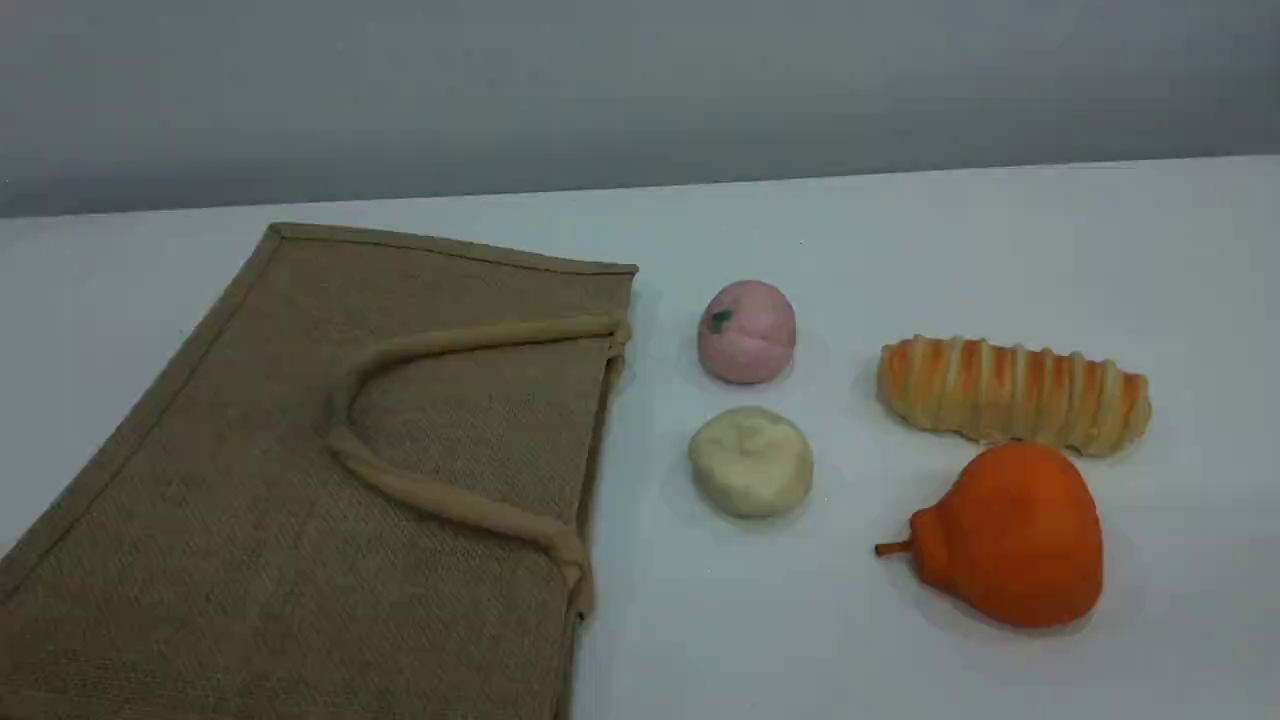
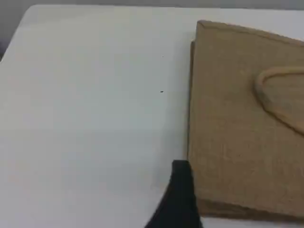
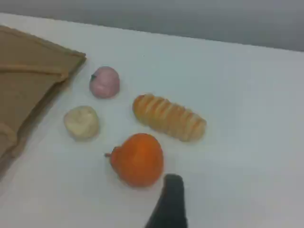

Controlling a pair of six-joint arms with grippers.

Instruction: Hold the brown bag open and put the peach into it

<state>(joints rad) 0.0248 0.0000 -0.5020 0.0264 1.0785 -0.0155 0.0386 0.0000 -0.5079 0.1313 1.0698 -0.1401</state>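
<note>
Peach [image 3: 105, 81] on table, well beyond right jaws, untouched.

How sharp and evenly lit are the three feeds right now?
Scene view: sharpest, soft even light, faint shadows under the peach. Left wrist view: soft, brown bag weave smeared. Right wrist view: blurry, the bread roll and orange fruit lack detail; no glare anywhere.

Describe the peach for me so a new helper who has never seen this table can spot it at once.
Find the big flat brown bag on the left of the table; four items lie right of its open edge. The peach is the farther of the two small balls nearest that edge. It is pale pink with a green mark, while the ball in front of it is cream-white and lumpy.
</note>
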